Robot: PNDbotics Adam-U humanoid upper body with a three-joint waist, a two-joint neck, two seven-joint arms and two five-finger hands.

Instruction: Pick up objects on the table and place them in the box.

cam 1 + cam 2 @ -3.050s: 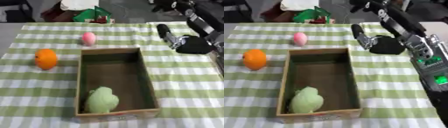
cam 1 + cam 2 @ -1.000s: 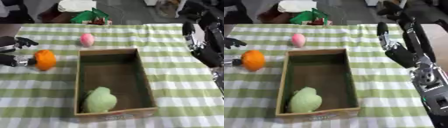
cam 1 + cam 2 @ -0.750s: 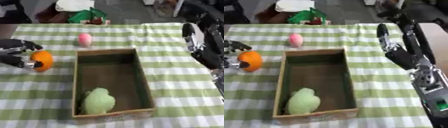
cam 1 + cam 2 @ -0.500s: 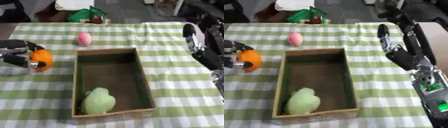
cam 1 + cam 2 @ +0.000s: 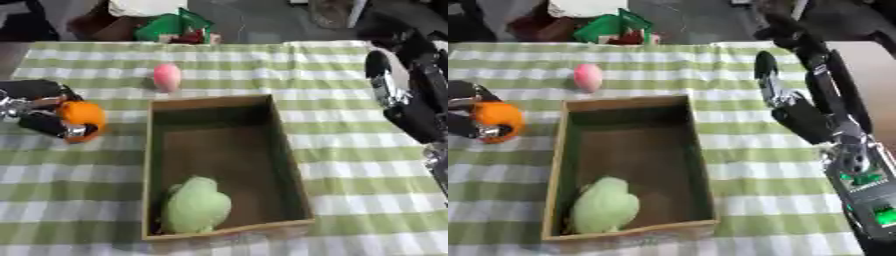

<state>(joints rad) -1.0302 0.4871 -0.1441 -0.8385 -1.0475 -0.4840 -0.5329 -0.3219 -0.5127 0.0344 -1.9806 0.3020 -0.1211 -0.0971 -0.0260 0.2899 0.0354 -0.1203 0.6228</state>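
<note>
Item: orange ball (image 5: 83,115), near the tablecloth's (image 5: 367,200) left edge, our left hand (image 5: 39,107) curled round it. Right eye view alone shows our right hand (image 5: 776,95) whole, fingers straight, raised. Box (image 5: 289,150) mid-table holds a green object (image 5: 197,205); pink object (image 5: 166,76) behind it. Green clutter (image 5: 610,25) at far edge.

The box (image 5: 284,145) is an open brown rectangular container, long axis running away from the robot, standing at the middle of the table; a pale green rounded object (image 5: 196,206) lies inside at its near left corner. An orange ball (image 5: 83,116) sits left of the box, well apart from it, with the left hand (image 5: 39,107) curled round it. A pink egg-shaped object (image 5: 167,76) stands upright just beyond the box's far left corner, apart from it
</note>
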